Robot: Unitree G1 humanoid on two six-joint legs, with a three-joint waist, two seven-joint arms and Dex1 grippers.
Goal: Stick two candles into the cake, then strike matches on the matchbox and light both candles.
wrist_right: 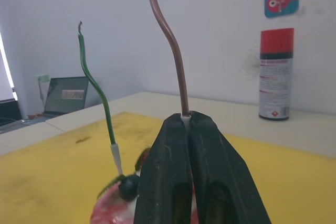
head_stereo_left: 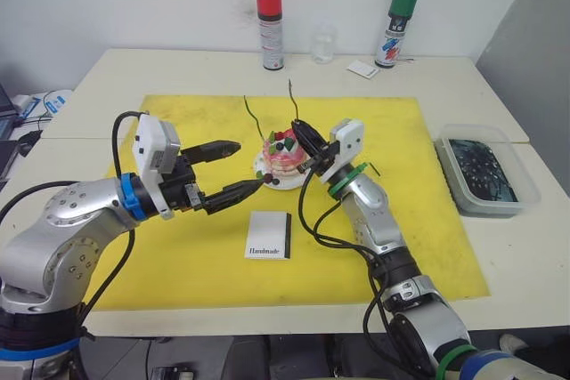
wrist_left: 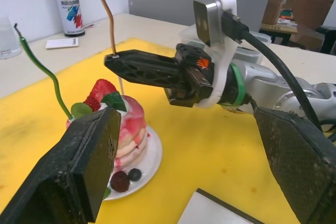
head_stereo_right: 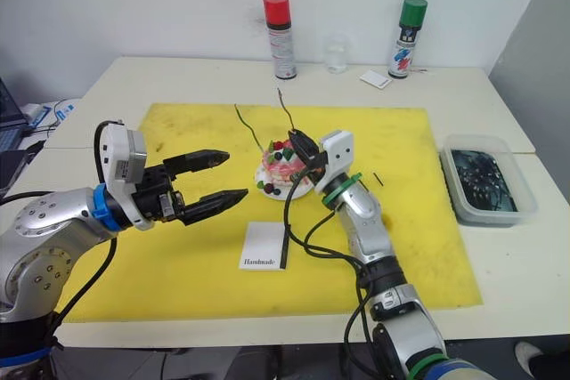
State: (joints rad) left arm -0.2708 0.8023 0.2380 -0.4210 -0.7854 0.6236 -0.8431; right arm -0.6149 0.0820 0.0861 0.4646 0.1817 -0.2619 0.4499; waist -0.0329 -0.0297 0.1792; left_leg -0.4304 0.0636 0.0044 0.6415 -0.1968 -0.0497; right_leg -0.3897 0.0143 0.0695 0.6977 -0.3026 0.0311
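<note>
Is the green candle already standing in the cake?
Yes, the green candle stands upright with its base planted in the cake.

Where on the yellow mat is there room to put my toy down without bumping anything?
The yellow mat is bare near its front edge, left of the matchbox, and along its right side toward the clear tub. It is crowded around the cake, where the left gripper and right gripper reach in.

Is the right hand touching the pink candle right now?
Touching. In the right wrist view the right hand has both fingers shut on the pink candle, which rises from between their tips.
</note>
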